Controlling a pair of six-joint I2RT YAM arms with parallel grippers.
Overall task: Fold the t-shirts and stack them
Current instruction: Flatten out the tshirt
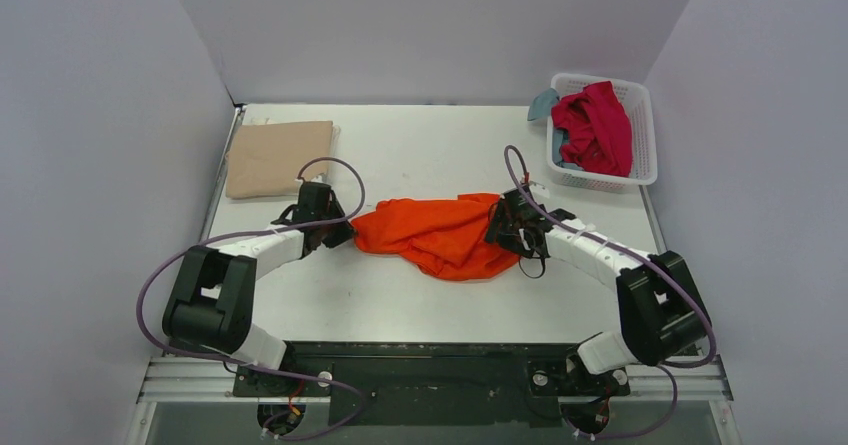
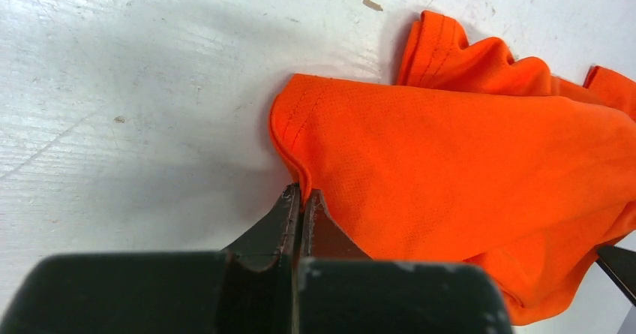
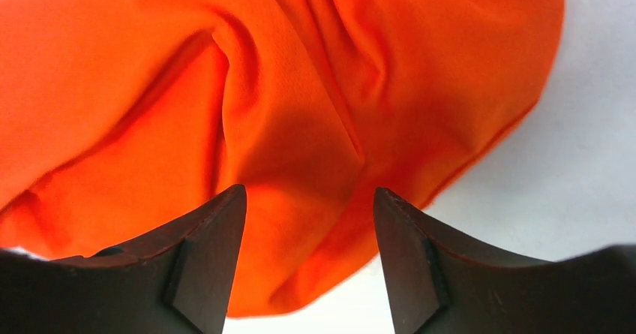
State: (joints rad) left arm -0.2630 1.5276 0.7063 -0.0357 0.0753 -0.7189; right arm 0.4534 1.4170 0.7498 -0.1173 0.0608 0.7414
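White table (image 1: 430,145), bare at the front and middle back. Orange t-shirt (image 1: 440,233) crumpled at centre. Tan t-shirt (image 1: 275,157) folded flat, far-left corner. Basket (image 1: 600,178) at the far-right edge holds the red t-shirt (image 1: 595,125); grey-blue one (image 1: 543,103) hangs over its rim. Left gripper (image 2: 301,195) pinches the orange hem corner. Right gripper (image 3: 309,199) is spread over the shirt's right edge.

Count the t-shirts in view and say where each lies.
4. Orange t-shirt crumpled mid-table; tan t-shirt folded at the far left; red t-shirt in the basket; grey-blue t-shirt hanging over its far-left corner. More may be hidden there.
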